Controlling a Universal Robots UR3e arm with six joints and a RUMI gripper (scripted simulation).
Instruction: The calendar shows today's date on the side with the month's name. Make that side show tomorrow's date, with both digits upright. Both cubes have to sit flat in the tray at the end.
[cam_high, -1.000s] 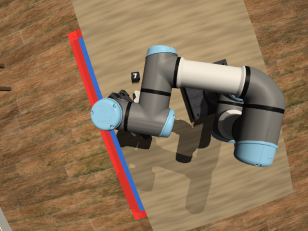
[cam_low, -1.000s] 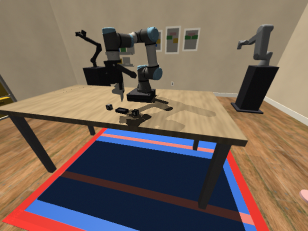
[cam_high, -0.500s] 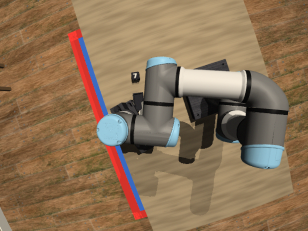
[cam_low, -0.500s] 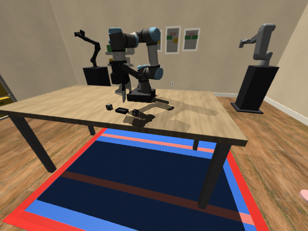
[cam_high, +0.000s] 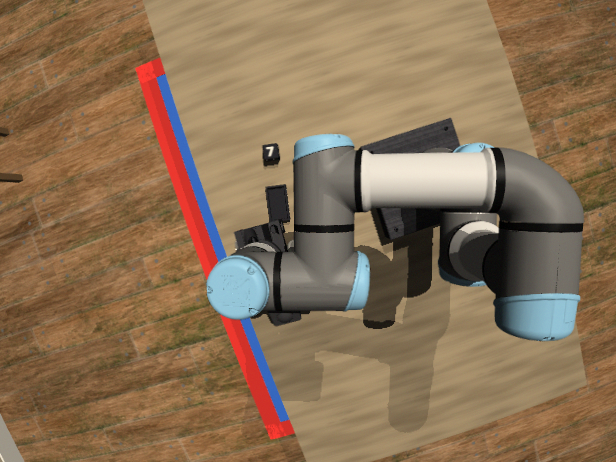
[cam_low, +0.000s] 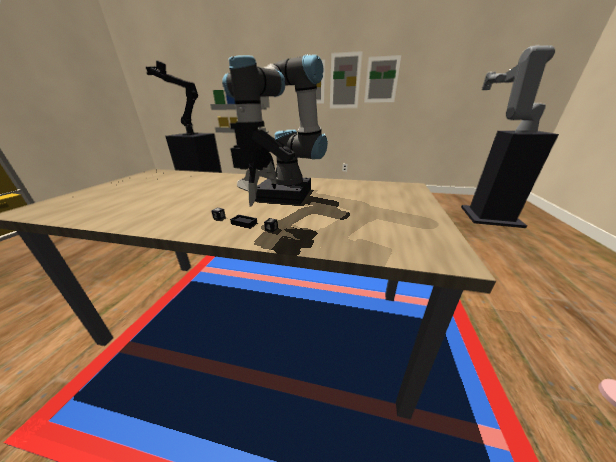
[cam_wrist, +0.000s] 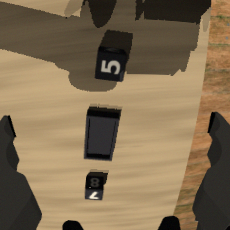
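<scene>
Calendar in parts on wooden desk (cam_high: 320, 70) (cam_low: 165, 205) (cam_wrist: 45, 90). Black two-jaw gripper (cam_low: 261, 192) (cam_wrist: 112, 115): fingers wide apart, nothing clamped, suspended above desk. Below: black rectangular tray (cam_high: 278, 203) (cam_low: 243, 221) (cam_wrist: 102, 135), lying between cubes, unfilled. Black cube with white 7 on top (cam_high: 270, 154) (cam_low: 218, 214) (cam_wrist: 94, 185), 8 on one side: apart from tray. Black cube with white 5 (cam_low: 271, 225) (cam_wrist: 111, 64): apart, opposite end. Both cubes out; remaining: orient digits, seat both cubes flat. Month name, target date: not legible.
</scene>
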